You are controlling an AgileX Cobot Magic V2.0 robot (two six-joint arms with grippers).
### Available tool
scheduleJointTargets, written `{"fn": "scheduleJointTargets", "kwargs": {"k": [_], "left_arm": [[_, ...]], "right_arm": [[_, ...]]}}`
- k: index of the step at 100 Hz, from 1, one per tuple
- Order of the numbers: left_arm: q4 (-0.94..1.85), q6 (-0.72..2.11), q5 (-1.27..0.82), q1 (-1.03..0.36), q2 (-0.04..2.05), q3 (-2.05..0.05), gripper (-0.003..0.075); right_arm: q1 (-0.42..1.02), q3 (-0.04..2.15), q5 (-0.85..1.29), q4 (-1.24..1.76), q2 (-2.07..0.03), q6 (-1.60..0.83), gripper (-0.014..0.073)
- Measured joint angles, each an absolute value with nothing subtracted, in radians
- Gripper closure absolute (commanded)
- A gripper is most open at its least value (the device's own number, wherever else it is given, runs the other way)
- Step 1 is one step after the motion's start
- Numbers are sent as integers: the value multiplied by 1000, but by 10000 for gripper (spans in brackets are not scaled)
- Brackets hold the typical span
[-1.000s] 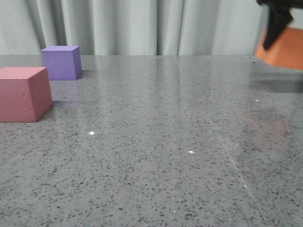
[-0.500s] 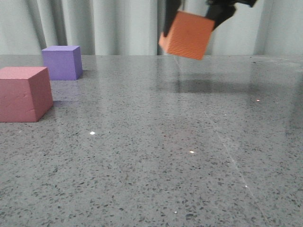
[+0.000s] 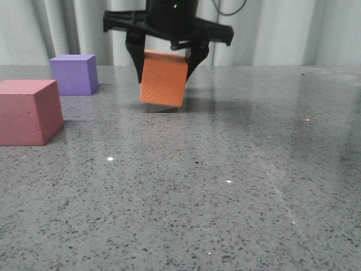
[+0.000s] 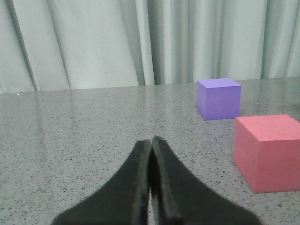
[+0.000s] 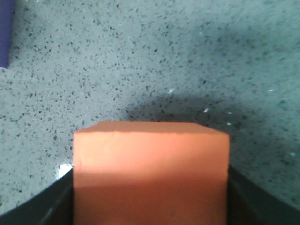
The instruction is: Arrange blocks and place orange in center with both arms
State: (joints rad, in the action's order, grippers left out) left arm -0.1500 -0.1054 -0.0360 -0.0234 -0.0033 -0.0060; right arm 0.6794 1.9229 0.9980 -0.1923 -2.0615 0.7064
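Note:
The orange cube [image 3: 164,78] hangs tilted just above the grey table, mid-back in the front view, with my right gripper [image 3: 165,70] shut on it from above. In the right wrist view the orange cube [image 5: 151,171] fills the space between the dark fingers [image 5: 40,206]. At the far left stands the pinkish-red cube [image 3: 28,112], and the purple cube [image 3: 73,74] sits behind it. My left gripper [image 4: 151,145] is shut and empty, low over the table, with the purple cube [image 4: 218,98] and pinkish-red cube [image 4: 269,151] ahead of it, off to one side. The left arm does not show in the front view.
A pale curtain [image 3: 271,31] hangs behind the table's back edge. The speckled grey table [image 3: 225,186] stretches bare across the front and right. A sliver of purple cube [image 5: 5,33] shows at the edge of the right wrist view.
My right gripper has carried the orange cube from the far right edge leftward across the back of the table and lowered it close to the surface near the middle.

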Motion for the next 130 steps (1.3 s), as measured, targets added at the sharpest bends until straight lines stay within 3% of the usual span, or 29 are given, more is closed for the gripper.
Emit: {"fn": "scheduleJointTargets", "kwargs": {"k": [13, 22, 41, 50, 85, 130], "left_arm": [[-150, -105, -36, -23, -3, -6, 739], [-150, -105, -36, -23, -3, -6, 739], [-150, -105, -36, -23, -3, -6, 739], [-150, -105, -36, -23, -3, -6, 739], [-150, -105, -36, -23, -3, -6, 739], [-150, -105, -36, -23, -3, -6, 739]], "right_arm": [[681, 1925, 1000, -192, -2084, 717, 426], [681, 1927, 1000, -192, -2084, 718, 348], [683, 1927, 1000, -192, -2084, 705, -27], [685, 1927, 1000, -192, -2084, 702, 8], [687, 1927, 994, -201, -2054, 693, 8], [690, 1927, 993, -434, -1750, 600, 11]]}}
